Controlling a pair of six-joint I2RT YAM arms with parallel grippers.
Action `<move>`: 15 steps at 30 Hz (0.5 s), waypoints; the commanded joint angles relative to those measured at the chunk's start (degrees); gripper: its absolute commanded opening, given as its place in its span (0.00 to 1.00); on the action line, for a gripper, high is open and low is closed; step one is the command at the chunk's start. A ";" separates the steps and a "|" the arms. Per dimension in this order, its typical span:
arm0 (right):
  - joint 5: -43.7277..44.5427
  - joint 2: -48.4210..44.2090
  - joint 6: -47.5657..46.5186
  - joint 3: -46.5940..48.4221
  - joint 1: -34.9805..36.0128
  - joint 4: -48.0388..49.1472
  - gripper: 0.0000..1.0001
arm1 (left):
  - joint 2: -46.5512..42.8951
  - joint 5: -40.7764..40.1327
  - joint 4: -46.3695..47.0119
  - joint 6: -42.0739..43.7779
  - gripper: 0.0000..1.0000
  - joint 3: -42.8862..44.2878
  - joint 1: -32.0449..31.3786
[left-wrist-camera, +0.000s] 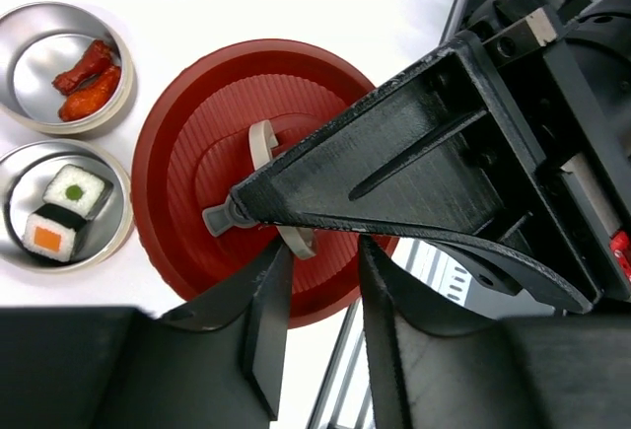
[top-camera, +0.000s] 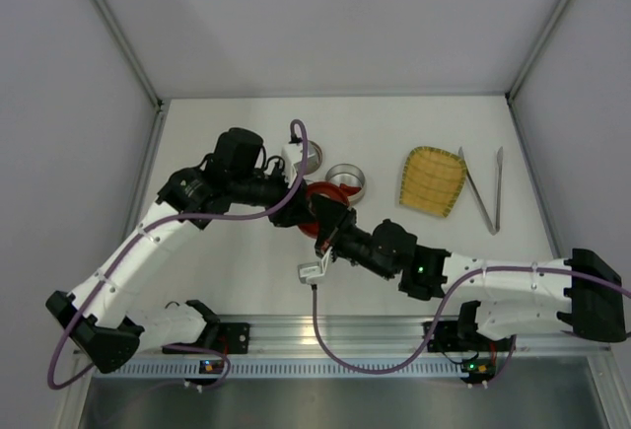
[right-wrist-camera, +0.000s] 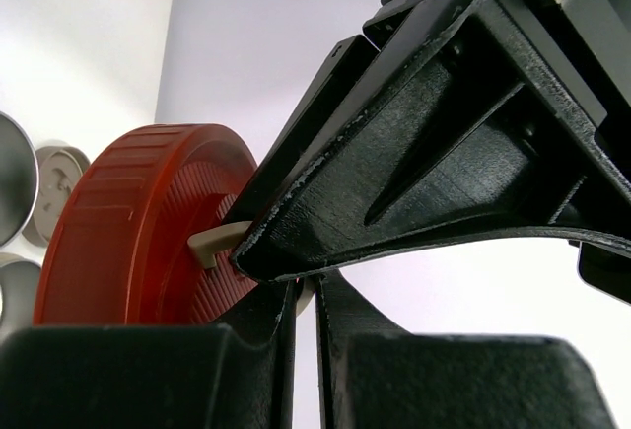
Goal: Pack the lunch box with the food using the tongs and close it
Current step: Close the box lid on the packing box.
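A red ribbed lid (left-wrist-camera: 197, 133) with a grey handle (left-wrist-camera: 258, 143) hangs tilted over the table's middle (top-camera: 320, 195). My right gripper (right-wrist-camera: 306, 296) is shut on that handle. My left gripper (left-wrist-camera: 323, 251) is beside the handle, jaws apart and gripping nothing. The food lies in two round metal tins: two sushi rolls (left-wrist-camera: 64, 212) in one tin (left-wrist-camera: 30, 168), red bits (left-wrist-camera: 89, 79) in the other (left-wrist-camera: 39, 44). The tongs (top-camera: 475, 190) lie on the table at the far right, untouched.
A yellow ribbed mat (top-camera: 432, 180) lies just left of the tongs. The two tins (top-camera: 345, 182) stand right behind the lid and both arms. Purple cables loop along the arms. The metal rail runs along the near edge (top-camera: 345, 330).
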 commanded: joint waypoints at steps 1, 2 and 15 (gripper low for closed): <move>-1.14 0.75 1.73 5.10 2.06 3.89 0.00 | 0.57 0.85 2.77 -0.49 0.35 1.65 -1.00; -1.14 0.84 1.82 5.36 2.15 3.88 0.00 | 0.57 0.77 2.77 -0.14 0.31 1.48 -1.00; 0.88 -1.35 3.22 4.84 3.38 -3.76 0.10 | -0.49 -5.21 5.31 -5.85 0.00 1.13 -0.30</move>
